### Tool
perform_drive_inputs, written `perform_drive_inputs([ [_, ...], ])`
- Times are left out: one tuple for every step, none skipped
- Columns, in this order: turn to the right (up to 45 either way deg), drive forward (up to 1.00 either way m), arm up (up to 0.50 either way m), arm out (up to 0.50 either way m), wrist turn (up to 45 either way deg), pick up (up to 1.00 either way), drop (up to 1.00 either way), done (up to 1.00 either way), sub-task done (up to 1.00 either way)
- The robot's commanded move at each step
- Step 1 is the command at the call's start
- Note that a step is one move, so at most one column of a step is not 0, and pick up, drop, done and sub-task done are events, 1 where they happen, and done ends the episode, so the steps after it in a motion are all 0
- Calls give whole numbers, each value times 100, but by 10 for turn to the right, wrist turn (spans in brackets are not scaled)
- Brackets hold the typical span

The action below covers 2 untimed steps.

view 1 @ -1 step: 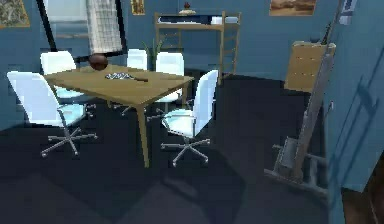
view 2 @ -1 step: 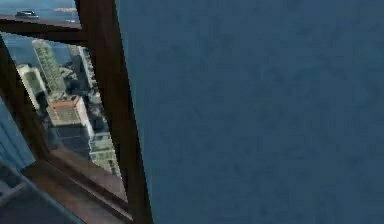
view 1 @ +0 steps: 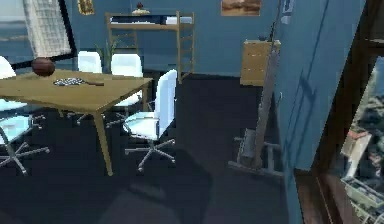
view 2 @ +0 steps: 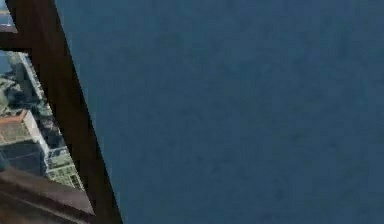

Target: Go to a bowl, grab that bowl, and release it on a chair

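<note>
A dark round thing, perhaps a ball, sits on the table at the forward view's left, chairs around it. The bowl's contents and my gripper's state I cannot tell

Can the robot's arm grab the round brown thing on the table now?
Probably not: the round brown thing sits on the table far ahead, and the arm's side faces a blue wall.

The table, at 9 o'clock in the forward view, is recorded as light wood with a smooth, matt top. The chairs around it are noted as white and smooth, on pale metal star bases. The floor is found dark and matt. In the arm side view, the wall is recorded as blue and matt, and the window frame, at 9 o'clock, as dark brown wood.
</note>
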Motion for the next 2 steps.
perform_drive_inputs([
  [0, 100, 0, 0, 0, 0, 0, 0, 0],
  [30, 0, 0, 0, 0, 0, 0, 0, 0],
])
